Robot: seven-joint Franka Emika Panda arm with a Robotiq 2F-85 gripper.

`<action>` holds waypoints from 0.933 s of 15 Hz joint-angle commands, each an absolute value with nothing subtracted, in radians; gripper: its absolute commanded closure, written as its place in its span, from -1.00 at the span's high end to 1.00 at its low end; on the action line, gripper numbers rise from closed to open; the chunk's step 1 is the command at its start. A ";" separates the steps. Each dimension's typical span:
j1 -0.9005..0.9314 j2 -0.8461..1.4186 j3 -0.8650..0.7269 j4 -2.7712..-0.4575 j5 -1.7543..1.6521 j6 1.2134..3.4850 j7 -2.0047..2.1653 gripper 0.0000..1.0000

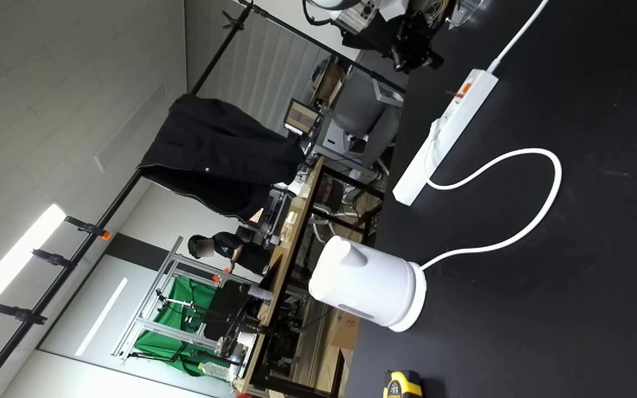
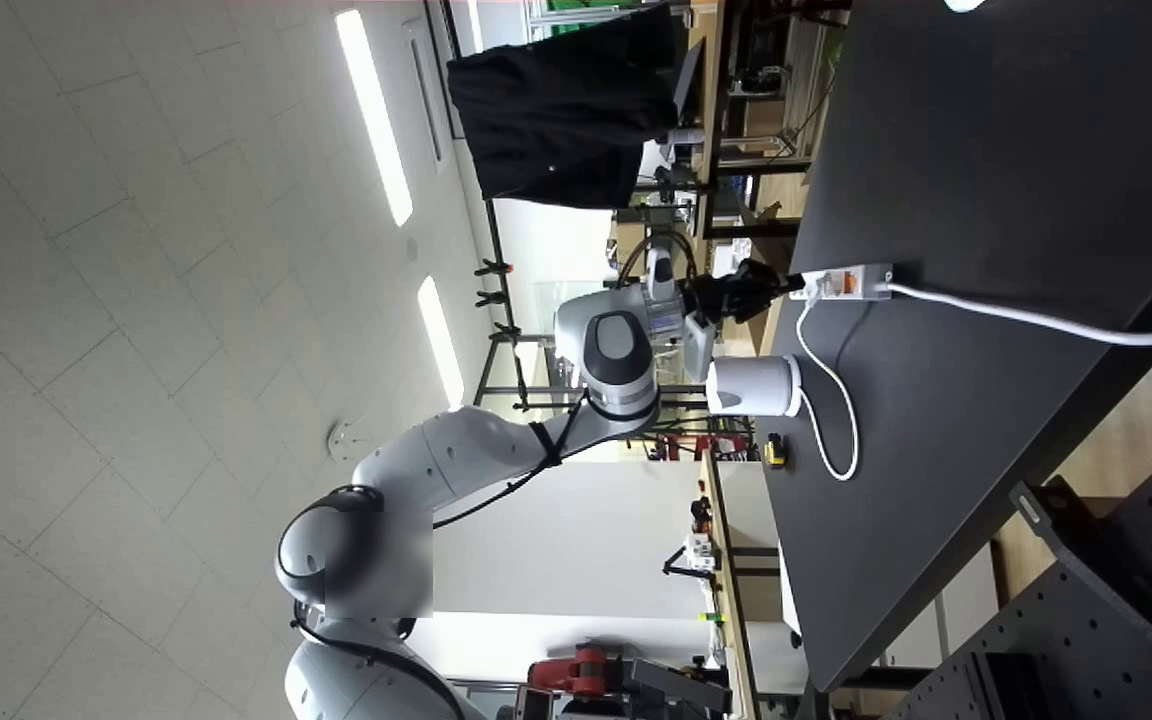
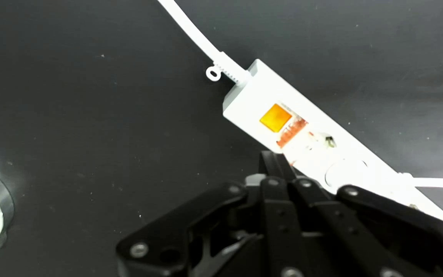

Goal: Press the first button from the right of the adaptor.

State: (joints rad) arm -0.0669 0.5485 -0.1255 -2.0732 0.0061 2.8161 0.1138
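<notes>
The adaptor is a long white power strip; it shows in both exterior views [image 1: 451, 128] [image 2: 872, 283] and in the wrist view [image 3: 317, 154]. An orange button [image 3: 275, 117] sits near its cable end, beside a reddish label; it also shows in both exterior views [image 1: 466, 88] [image 2: 850, 283]. My gripper [image 3: 276, 154] has its fingers together with nothing between them. In the wrist view its tips overlap the strip's near edge, just past the button and label. In both exterior views the gripper [image 1: 436, 61] [image 2: 794, 284] appears above the table; the exact height over the strip is unclear.
A white kettle [image 1: 371, 282] [image 2: 736, 387] stands near the strip; its looping white cable [image 1: 553, 193] plugs into the strip. A yellow-black tape measure [image 1: 404, 384] [image 2: 774, 450] lies beyond the kettle. A round metallic object [image 3: 4, 200] is at the wrist view's left edge.
</notes>
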 commanded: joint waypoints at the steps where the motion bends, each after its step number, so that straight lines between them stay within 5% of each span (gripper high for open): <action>1: -0.066 0.599 -0.119 -2.045 0.013 2.839 0.112 -1.00; 14: -0.076 0.701 -0.110 -2.001 0.019 2.949 0.085 -1.00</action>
State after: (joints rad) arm -0.0658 0.6759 -0.1206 -2.0330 0.0071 2.9408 0.0971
